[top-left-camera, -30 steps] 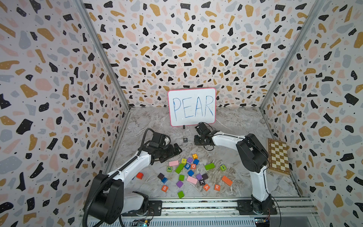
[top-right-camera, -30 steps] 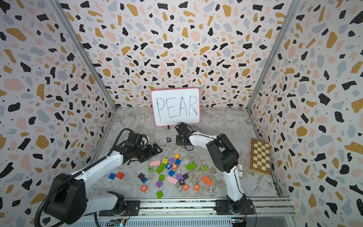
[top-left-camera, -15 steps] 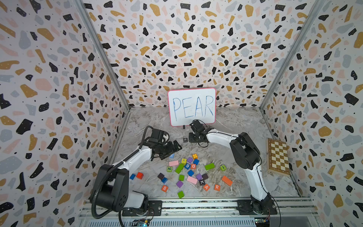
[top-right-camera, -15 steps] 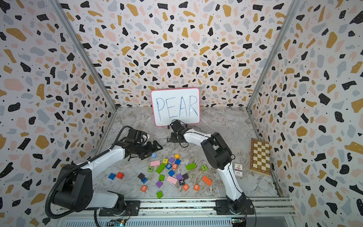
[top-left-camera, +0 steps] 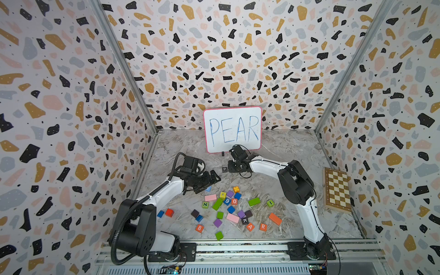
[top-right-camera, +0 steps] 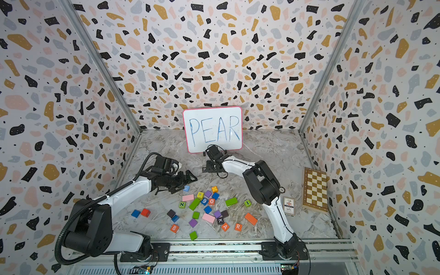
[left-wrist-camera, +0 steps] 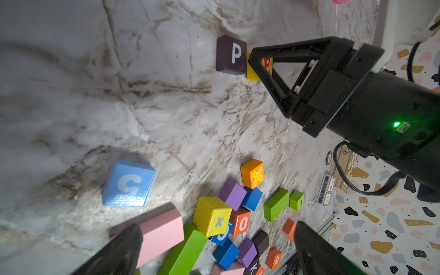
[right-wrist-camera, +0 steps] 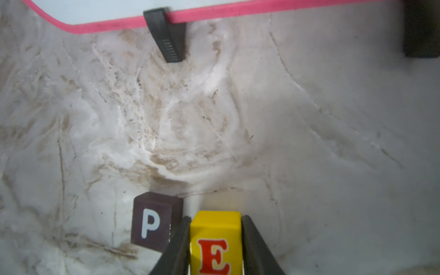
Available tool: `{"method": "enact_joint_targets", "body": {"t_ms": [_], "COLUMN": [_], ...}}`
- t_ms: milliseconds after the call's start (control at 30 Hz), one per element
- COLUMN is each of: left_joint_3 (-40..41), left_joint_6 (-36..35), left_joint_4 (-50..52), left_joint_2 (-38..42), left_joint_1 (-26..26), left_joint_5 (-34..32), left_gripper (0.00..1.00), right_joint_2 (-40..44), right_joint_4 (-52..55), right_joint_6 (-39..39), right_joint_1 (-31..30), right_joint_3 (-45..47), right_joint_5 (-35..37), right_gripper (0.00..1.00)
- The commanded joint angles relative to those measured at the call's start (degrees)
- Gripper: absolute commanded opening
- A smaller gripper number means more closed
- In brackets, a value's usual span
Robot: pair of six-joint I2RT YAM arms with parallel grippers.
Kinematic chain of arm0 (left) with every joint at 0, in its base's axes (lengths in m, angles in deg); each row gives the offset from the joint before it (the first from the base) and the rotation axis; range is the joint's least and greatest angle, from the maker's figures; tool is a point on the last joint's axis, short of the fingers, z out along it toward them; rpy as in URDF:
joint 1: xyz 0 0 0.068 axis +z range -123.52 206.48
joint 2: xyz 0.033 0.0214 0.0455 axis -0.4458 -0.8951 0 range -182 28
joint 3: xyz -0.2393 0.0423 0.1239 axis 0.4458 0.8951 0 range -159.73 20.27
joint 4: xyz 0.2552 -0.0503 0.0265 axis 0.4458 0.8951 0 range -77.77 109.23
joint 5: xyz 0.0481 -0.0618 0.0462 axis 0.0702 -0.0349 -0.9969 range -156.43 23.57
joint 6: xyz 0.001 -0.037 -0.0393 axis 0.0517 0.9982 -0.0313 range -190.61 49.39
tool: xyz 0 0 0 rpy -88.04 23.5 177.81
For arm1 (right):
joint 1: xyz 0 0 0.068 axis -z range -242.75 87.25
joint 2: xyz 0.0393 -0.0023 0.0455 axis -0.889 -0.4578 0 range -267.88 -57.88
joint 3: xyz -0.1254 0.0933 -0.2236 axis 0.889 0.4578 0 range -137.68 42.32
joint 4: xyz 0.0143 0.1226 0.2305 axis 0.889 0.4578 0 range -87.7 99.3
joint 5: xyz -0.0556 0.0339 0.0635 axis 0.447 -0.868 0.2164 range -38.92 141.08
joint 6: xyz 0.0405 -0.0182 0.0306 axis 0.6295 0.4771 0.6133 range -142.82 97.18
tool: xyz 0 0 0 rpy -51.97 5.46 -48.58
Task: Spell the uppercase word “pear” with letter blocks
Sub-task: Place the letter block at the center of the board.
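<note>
The right claw (right-wrist-camera: 216, 217) is closed on the yellow E block (right-wrist-camera: 215, 242): its two fingers press the two opposite sides of the cube, and the red letter faces up. The dark P block (right-wrist-camera: 152, 221) sits on the marble table (right-wrist-camera: 309, 142) just beside this claw, at its left side, so that one finger stands between the P and the E. From the left wrist view the E appears low, at the table next to the P, but whether it already rests on the surface cannot be told. Ahead of the right claw, near to it, stands the whiteboard (top-left-camera: 233, 129) with PEAR written in blue. The orange A block (top-left-camera: 250, 226) and the orange R block (top-left-camera: 263, 226) lie well behind the claw – close to the rail, side by side, at the edge of the heap of coloured blocks (top-left-camera: 228, 204). The left claw (top-left-camera: 213, 177) is further left and a little back from the right one, its fingers wide apart, above a light blue G cube (left-wrist-camera: 128, 183).
</note>
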Motion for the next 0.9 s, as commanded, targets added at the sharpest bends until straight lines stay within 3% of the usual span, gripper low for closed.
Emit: {"method": "enact_joint_targets", "body": {"t_ms": [0, 867], "left_joint_3": [-0.08, 1.44], "left_joint_6": [-0.30, 0.47], "left_joint_4": [-0.50, -0.92], "left_joint_2": [1.46, 3.96], "left_joint_1": [0.26, 0.31], "left_joint_5": [0.59, 0.34], "left_gripper": [0.99, 0.99], "right_joint_2": [-2.45, -1.27], "right_joint_4": [4.56, 4.46], "right_joint_6": [0.49, 1.63], "right_joint_1": [-0.54, -0.71], "right_joint_3": [0.23, 0.50], "right_joint_5": [-1.20, -1.86], "right_gripper": [0.37, 0.43]}}
